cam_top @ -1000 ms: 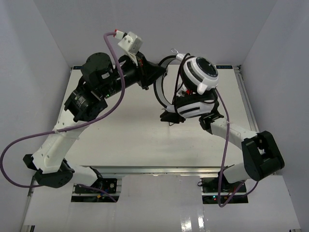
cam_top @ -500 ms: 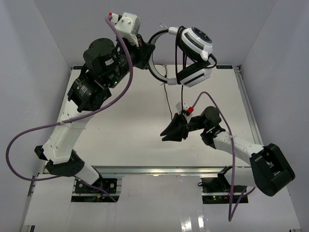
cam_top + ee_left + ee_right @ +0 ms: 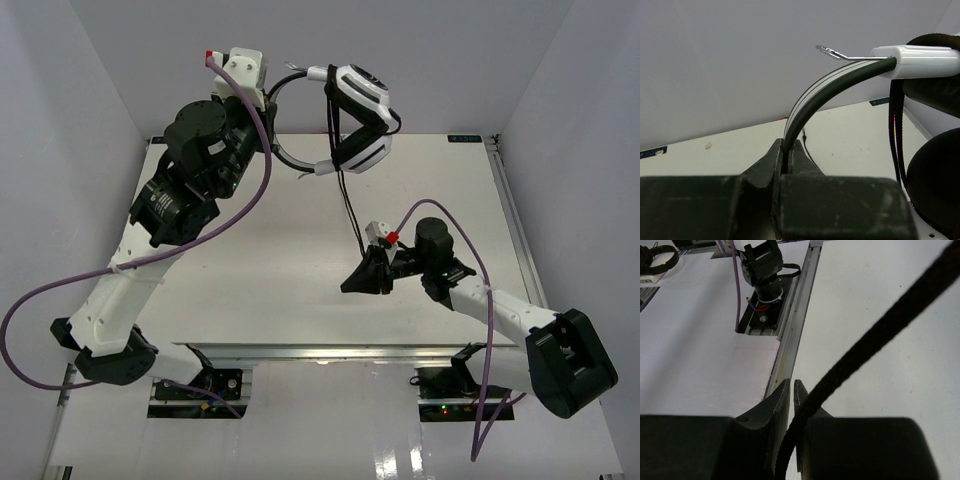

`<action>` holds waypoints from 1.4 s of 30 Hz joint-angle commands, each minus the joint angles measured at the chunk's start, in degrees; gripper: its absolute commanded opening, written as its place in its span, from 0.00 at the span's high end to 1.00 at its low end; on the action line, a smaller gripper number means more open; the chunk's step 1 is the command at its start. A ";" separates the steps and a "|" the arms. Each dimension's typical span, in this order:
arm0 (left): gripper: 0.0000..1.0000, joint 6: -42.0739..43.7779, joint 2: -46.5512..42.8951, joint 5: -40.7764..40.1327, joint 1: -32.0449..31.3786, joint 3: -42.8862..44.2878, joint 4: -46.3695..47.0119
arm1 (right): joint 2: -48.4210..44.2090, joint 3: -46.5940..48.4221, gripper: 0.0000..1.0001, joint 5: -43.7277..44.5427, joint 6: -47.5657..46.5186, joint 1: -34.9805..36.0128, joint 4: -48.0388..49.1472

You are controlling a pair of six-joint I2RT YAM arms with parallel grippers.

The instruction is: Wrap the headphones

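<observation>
Black curved headband [image 3: 812, 94] pinched in left gripper [image 3: 788, 149]; right gripper [image 3: 791, 388] pressed nearly together, braided cord [image 3: 880, 335] crossing it.

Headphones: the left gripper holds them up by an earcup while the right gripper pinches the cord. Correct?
Not by an earcup: the left wrist view shows the left gripper clamped on the headband. The rest stands: the headphones are held up and the right gripper pinches the cord.

Headphones [image 3: 355, 95] with glossy white plastic earcups [image 3: 362, 148], matt black padded cushion [image 3: 935, 185], smooth black-and-white headband [image 3: 825, 90], bare metal wire [image 3: 840, 54], braided cloth-like black cord [image 3: 880, 335], matt black plastic left gripper [image 3: 788, 150], matt white table [image 3: 260, 260], smooth purple cable [image 3: 735, 285]
</observation>
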 commanded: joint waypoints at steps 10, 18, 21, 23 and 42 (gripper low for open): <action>1.00 3.22 -8.34 -10.26 0.45 -6.14 14.00 | -1.82 1.05 0.92 0.73 -0.99 -2.89 -3.57; 1.00 3.26 2.15 -5.62 11.34 -6.80 11.45 | -6.89 19.52 0.92 22.05 -31.85 -0.26 -45.95; 1.00 0.61 6.00 -0.24 15.11 -10.51 10.90 | -7.21 29.24 0.92 34.39 -41.14 2.58 -57.00; 1.00 -0.01 8.80 1.71 15.61 -12.39 10.21 | -7.10 33.28 0.92 42.40 -45.25 3.01 -60.69; 1.00 -6.73 -3.55 32.74 8.55 -45.93 12.98 | -1.56 40.88 0.89 57.44 -50.75 0.54 -46.56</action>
